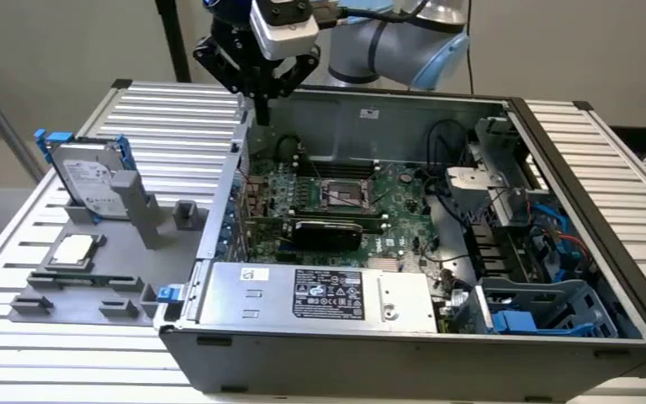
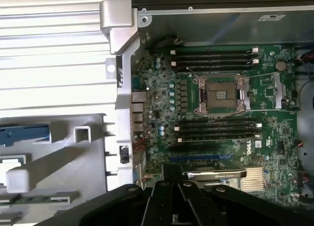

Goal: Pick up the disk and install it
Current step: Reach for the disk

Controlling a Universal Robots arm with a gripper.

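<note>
First, nearest to the exterior camera, the power supply (image 1: 312, 292) and the blue drive cage (image 1: 542, 310) lie along the front edge of the open computer case (image 1: 413, 370). The cage sits in the corner at the exterior view's right, with loose cables (image 1: 564, 240) just behind it. I judge these cables to be one danger: if the disk arrives at the cage a little tilted, its rails could catch on a cable or jam against a cage wall.

A little further back, outside the case on the exterior view's left, a grey fixture (image 1: 121, 290) carries a small square processor chip (image 1: 73, 250) lying flat. Behind the chip the disk (image 1: 87, 178) stands upright on its edge in a slot, with blue rails on both sides and nothing gripping it. Because it stands tall and narrow, an off-centre grasp could tip it in the slot or knock it onto the chip.

Farthest away, the gripper (image 1: 262, 111) hangs above the rear corner of the case, over the side wall (image 1: 236, 156), well apart from the disk. Its jaws look closed together and hold nothing. Closed jaws cannot go around the disk, and a low path from there could strike the case wall.
</note>
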